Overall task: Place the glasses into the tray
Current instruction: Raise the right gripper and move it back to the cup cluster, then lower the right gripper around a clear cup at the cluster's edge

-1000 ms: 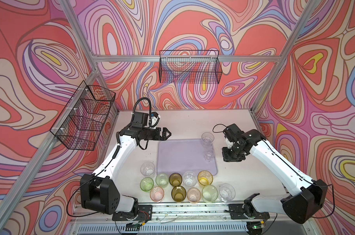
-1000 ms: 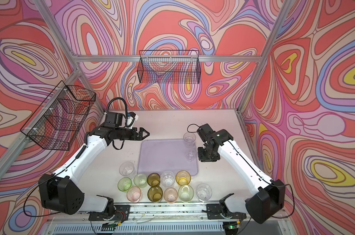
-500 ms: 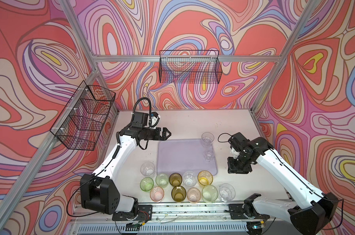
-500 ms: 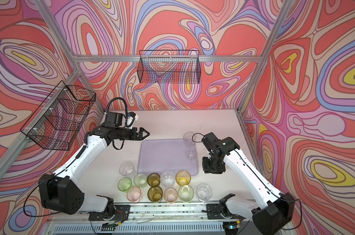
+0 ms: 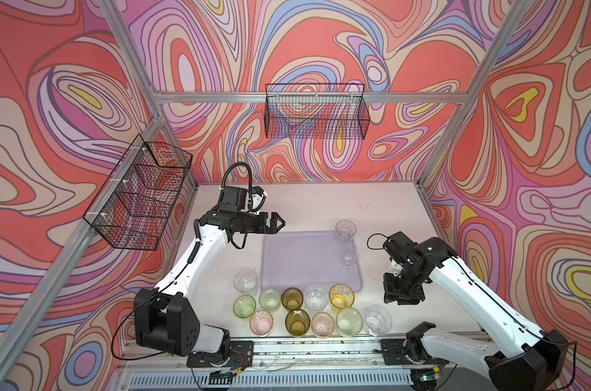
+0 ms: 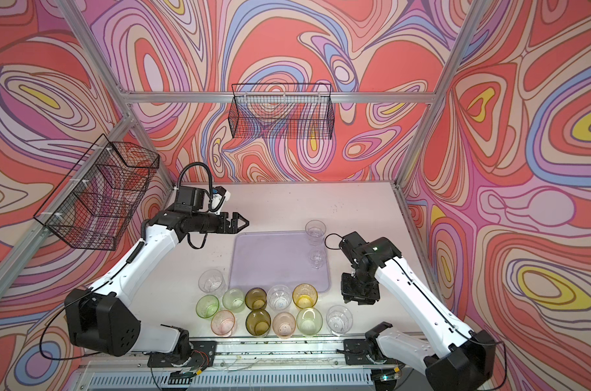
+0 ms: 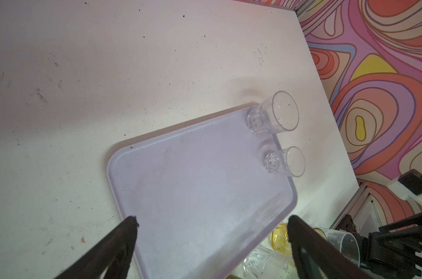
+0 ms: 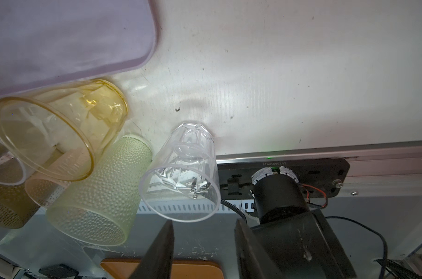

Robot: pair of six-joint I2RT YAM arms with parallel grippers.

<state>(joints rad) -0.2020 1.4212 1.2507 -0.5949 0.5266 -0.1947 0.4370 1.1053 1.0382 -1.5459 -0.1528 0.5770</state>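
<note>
Down by the front right corner of the tray, my right claw (image 5: pixel 402 294) hangs over the table (image 5: pixel 321 203) with its two fingers (image 8: pixel 156 251) apart and nothing between them. You can see the gap plain as day in the right wrist view.

Closest thing to it is a clear glass (image 8: pixel 181 174) standing upright on the table, just beside the claw toward the front edge. Can't tell for sure, but it doesn't look like we're touching. Next to that one sits a pale green glass (image 8: pixel 96 193) with a bumpy wall, and then an amber glass (image 8: pixel 55 130) just in front of the tray's front edge.

Those three are part of a bunch of eleven glasses (image 5: pixel 292 298) in two loose rows along the front of the table, all off the tray. It's a mix of clear, green, olive and pink.

The tray (image 5: pixel 301 257) lies flat mid-table, pale lilac. It holds only two clear glasses (image 5: pixel 345 232), upright along its right edge, one in the far right corner and the other a bit nearer.

My left claw (image 5: pixel 277 223) hangs by the tray's far left corner, fingers spread wide, holding nothing.

Two black wire baskets (image 5: pixel 316 115) hang on the walls, one at the back and one on the left.
</note>
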